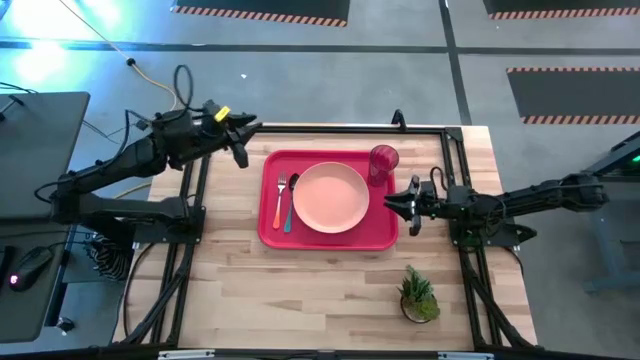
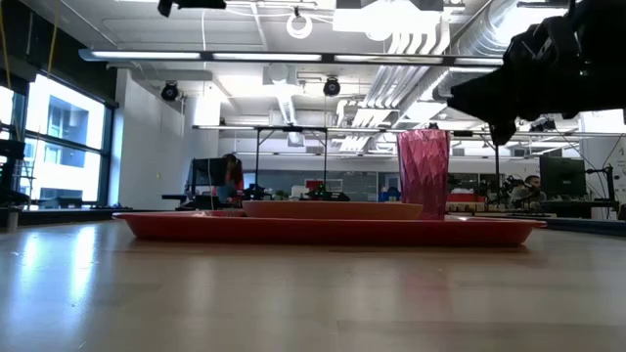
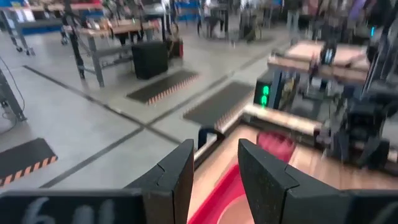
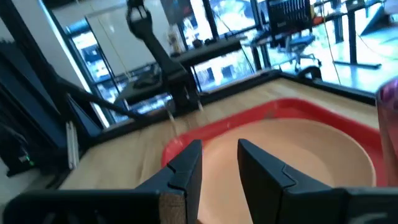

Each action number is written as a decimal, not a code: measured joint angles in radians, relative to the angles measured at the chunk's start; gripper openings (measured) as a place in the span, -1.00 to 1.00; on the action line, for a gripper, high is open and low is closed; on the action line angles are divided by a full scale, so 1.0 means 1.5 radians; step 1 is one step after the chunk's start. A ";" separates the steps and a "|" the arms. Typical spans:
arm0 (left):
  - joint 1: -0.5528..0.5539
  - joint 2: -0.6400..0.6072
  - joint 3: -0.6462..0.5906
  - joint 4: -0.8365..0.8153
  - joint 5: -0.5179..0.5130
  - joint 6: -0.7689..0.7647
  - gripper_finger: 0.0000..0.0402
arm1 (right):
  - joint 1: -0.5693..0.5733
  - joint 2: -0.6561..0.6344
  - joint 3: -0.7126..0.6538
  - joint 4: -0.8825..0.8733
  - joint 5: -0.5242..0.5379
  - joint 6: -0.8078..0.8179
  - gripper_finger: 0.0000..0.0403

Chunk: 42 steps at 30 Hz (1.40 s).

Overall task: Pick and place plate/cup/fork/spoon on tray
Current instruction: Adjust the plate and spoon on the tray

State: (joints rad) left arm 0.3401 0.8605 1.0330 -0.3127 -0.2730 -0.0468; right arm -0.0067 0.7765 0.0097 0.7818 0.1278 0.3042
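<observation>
The red tray [image 1: 275, 232] lies mid-table. On it rest the peach-pink plate [image 1: 330, 197], the red-pink cup [image 1: 383, 160] upright at the far right corner, and the orange-handled fork [image 1: 279, 199] and blue-handled spoon [image 1: 291, 203] side by side left of the plate. The tray [image 2: 323, 230], plate [image 2: 333, 209] and cup [image 2: 423, 173] also show in the low view. My left gripper [image 1: 243, 139] hovers off the tray's far left corner, open and empty [image 3: 214, 168]. My right gripper [image 1: 398, 205] hovers at the tray's right edge, open and empty [image 4: 219, 163].
A small potted green plant [image 1: 418, 296] stands near the table's front right. Black frame rails [image 1: 190, 250] run along the table's left and right sides and far edge. Bare wood lies in front of the tray.
</observation>
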 joint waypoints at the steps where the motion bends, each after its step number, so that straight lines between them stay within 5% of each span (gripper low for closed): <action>1: 0.000 0.013 0.010 -0.014 0.001 0.005 -0.43 | 0.000 0.000 0.000 -0.012 0.001 0.000 -0.53; 10: 0.000 0.125 0.103 -0.124 0.001 0.079 -0.43 | 0.000 0.000 0.000 -0.094 0.033 0.010 -0.53; 19: 0.019 0.201 0.106 -0.236 0.001 0.084 -0.43 | 0.000 0.001 0.000 -0.136 0.071 0.044 -0.53; 27: 0.012 0.247 0.106 -0.355 0.001 -0.203 -0.43 | 0.000 0.001 -0.001 -0.187 0.084 0.129 -0.53; 37: -0.004 0.291 0.105 -0.408 0.101 -0.422 -0.43 | 0.000 0.001 -0.001 -0.217 0.125 0.160 -0.53; 42: -0.026 0.311 0.105 -0.411 0.104 -0.445 -0.43 | 0.000 0.001 -0.001 -0.243 0.140 0.184 -0.53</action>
State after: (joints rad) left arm 0.3006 1.3265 1.1912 -0.9292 -0.1173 -0.7136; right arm -0.0067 0.7776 0.0090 0.4169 0.3382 0.5797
